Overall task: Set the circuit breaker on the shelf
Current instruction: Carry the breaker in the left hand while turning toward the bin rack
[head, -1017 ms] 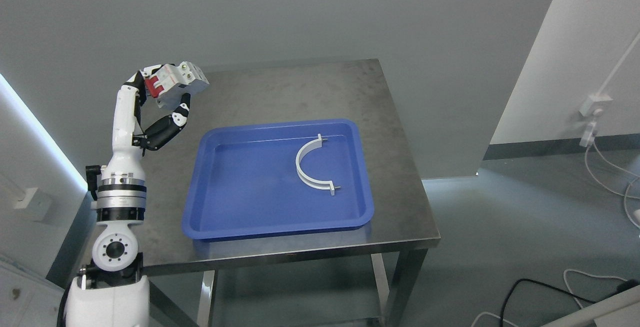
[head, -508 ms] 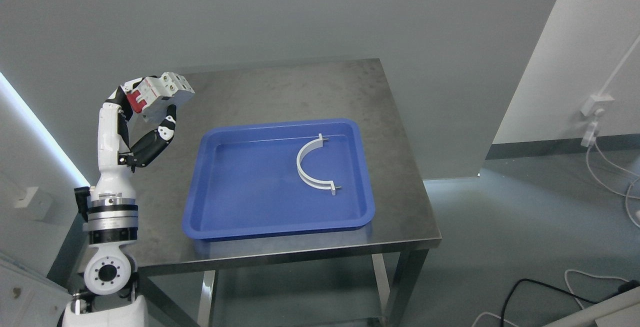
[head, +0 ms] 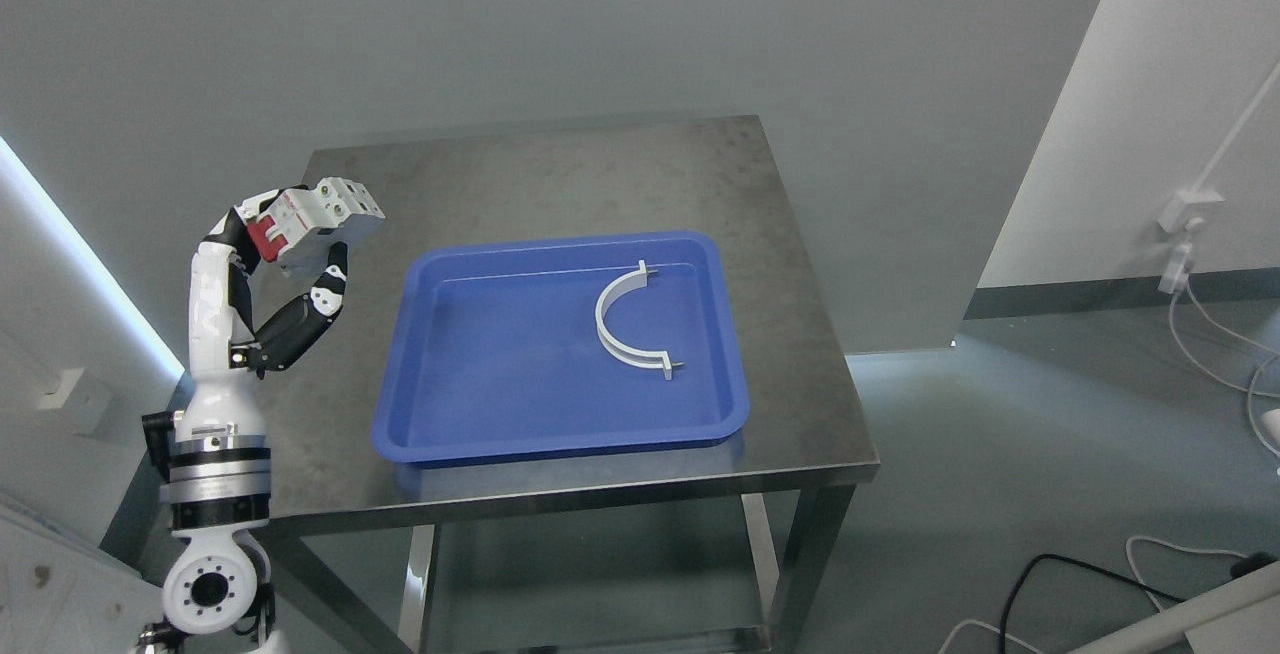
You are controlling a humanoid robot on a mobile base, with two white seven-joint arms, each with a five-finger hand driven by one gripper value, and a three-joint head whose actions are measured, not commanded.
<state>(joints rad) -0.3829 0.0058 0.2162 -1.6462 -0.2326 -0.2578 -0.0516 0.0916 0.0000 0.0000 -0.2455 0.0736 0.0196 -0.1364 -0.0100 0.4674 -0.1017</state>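
Breaker [head: 318, 221] sat pinched at the tips of the left hand [head: 275, 274], fingers above, thumb below, carried clear of the table [head: 560, 174]. Red switch faced the wrist side. Tray [head: 520, 434] lay off to the hand's right, a white clamp [head: 625, 324] in it, well apart. No shelf in sight, right hand neither. Judged: transport step. The grip looked shallow, on the fingertips only, so move the arm slowly, hold the wrist level, avoid jolts, and release only once the breaker rests flat on the shelf.

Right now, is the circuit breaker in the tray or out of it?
Out. The left hand holds the circuit breaker up left of the blue tray, which contains only a white curved bracket.
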